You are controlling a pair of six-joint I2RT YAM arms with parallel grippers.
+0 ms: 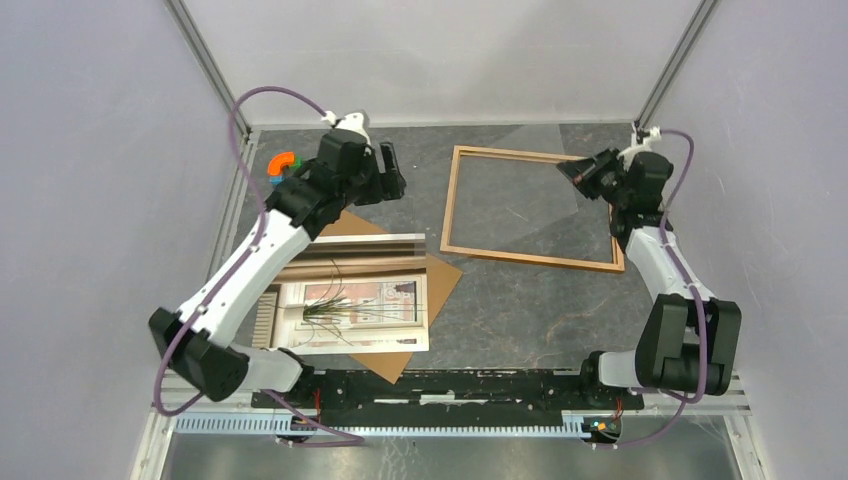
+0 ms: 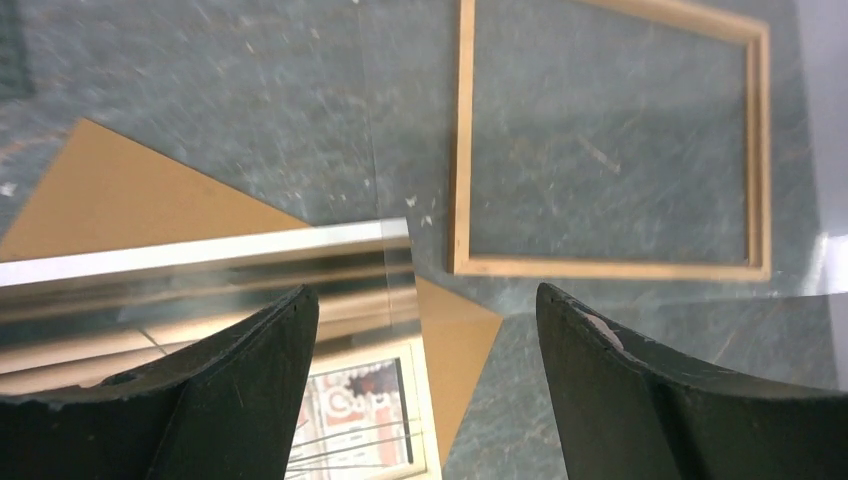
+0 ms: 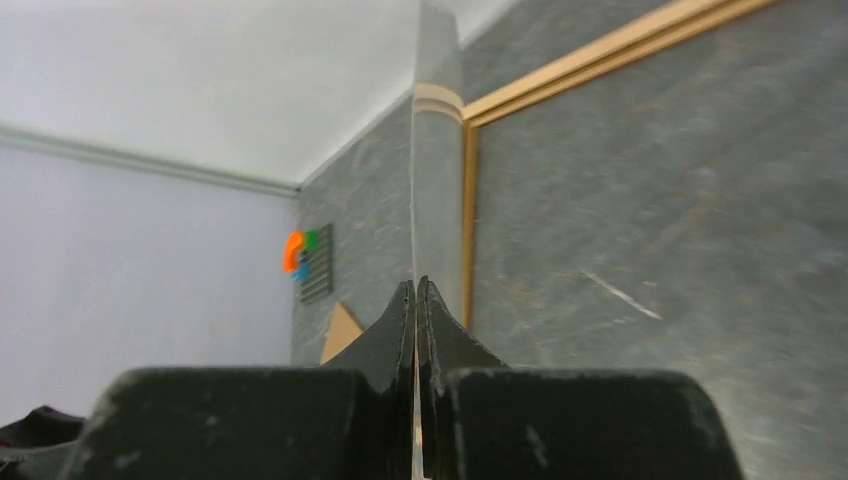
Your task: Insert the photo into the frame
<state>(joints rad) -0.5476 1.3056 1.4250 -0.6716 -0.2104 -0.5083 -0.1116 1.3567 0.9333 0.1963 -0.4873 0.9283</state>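
The frame (image 1: 530, 258) of light wood lies flat and empty on the grey table, right of centre; it also shows in the left wrist view (image 2: 463, 150) and the right wrist view (image 3: 470, 220). The photo (image 1: 350, 305), a white-bordered print of a plant with red lettering, lies face up on a brown backing board (image 1: 445, 275); brown and grey bands cross its far part (image 2: 200, 270). My left gripper (image 1: 392, 172) is open and empty, hovering past the photo's far edge (image 2: 425, 330). My right gripper (image 1: 572, 170) is shut (image 3: 415, 285) on a clear pane (image 3: 437, 180), held over the frame's far right corner.
The backing board also shows in the left wrist view (image 2: 120, 190) and the right wrist view (image 3: 340, 335). An orange, green and blue object (image 1: 283, 165) sits at the far left by the wall. Metal posts and white walls enclose the table.
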